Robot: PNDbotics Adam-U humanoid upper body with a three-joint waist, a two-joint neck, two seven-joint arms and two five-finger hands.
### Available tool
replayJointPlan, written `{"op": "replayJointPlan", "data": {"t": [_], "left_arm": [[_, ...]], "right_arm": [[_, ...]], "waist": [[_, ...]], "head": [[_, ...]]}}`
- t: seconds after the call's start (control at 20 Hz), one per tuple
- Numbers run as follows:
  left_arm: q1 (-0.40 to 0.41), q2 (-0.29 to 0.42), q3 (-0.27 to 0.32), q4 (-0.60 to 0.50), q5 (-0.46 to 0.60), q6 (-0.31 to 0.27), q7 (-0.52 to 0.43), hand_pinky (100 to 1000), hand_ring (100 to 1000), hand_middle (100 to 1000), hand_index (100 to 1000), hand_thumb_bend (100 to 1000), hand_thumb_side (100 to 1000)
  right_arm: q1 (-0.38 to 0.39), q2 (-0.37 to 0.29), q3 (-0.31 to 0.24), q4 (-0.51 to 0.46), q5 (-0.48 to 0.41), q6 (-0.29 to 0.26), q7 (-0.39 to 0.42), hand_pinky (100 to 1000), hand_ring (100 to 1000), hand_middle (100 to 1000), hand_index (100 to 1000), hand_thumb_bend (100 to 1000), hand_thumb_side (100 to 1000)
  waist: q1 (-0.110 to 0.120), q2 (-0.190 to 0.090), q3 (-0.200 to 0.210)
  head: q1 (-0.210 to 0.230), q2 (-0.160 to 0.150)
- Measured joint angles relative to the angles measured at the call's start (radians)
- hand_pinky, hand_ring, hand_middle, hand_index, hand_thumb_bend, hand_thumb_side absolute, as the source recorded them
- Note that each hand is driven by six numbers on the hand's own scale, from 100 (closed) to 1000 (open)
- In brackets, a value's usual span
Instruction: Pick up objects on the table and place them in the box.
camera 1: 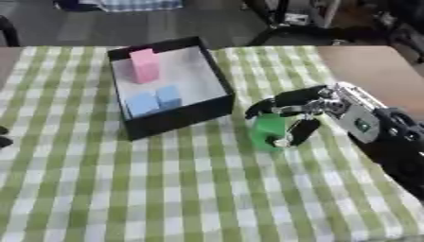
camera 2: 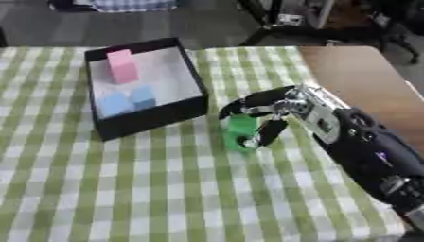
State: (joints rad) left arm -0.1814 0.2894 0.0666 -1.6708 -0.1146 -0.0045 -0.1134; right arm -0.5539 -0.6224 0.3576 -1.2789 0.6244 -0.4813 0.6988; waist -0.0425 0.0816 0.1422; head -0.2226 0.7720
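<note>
A: We see the right hand coming in from the right, fingers and thumb curled round a green object standing on the checked tablecloth.

B: Agreed, but we don't call it gripped. The green object sits just beside the black box, off its right front corner, not inside.

A: Inside the box we have a pink block upright at the back and two light blue blocks near the front wall, side by side.

B: Left hand? We only get a dark bit at the left edge, so we cannot tell its fingers.
</note>
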Motion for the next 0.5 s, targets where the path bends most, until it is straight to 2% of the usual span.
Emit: {"op": "replayJointPlan", "data": {"t": [0.05,0.15,0.2,0.25,0.3,0.5], "left_arm": [[0.001,0.000,0.000,0.000,0.000,0.000,0.000,670,538,551,887,100,1000],[0.003,0.000,0.000,0.000,0.000,0.000,0.000,670,538,551,887,100,1000],[0.004,0.000,0.000,0.000,0.000,0.000,0.000,670,538,551,887,100,1000],[0.004,0.000,0.000,0.000,0.000,0.000,0.000,670,538,551,887,100,1000],[0.004,0.000,0.000,0.000,0.000,0.000,0.000,670,538,551,887,100,1000],[0.005,0.000,0.000,0.000,0.000,0.000,0.001,670,537,551,887,100,1000]], "right_arm": [[0.000,0.002,-0.002,0.002,0.002,-0.007,-0.007,776,623,914,995,100,265],[0.000,0.002,-0.010,0.004,0.003,-0.023,-0.023,759,555,855,981,100,214],[0.001,0.002,-0.015,0.003,0.003,-0.033,-0.033,734,456,690,917,100,122],[0.001,0.002,-0.021,-0.004,0.001,-0.044,-0.044,732,450,676,909,100,114],[0.002,0.001,-0.029,-0.018,-0.006,-0.057,-0.057,729,409,600,858,100,100],[-0.002,-0.028,-0.064,-0.111,-0.061,-0.089,-0.089,732,389,572,833,100,100]], "waist": [[0.000,0.000,0.000],[0.000,0.000,-0.001],[0.000,0.000,-0.002],[0.000,0.000,-0.004],[0.000,0.000,-0.005],[0.000,0.000,-0.005]], "head": [[0.000,0.000],[0.000,0.000],[0.000,0.000],[0.001,0.000],[0.002,0.000],[0.007,0.000]]}}
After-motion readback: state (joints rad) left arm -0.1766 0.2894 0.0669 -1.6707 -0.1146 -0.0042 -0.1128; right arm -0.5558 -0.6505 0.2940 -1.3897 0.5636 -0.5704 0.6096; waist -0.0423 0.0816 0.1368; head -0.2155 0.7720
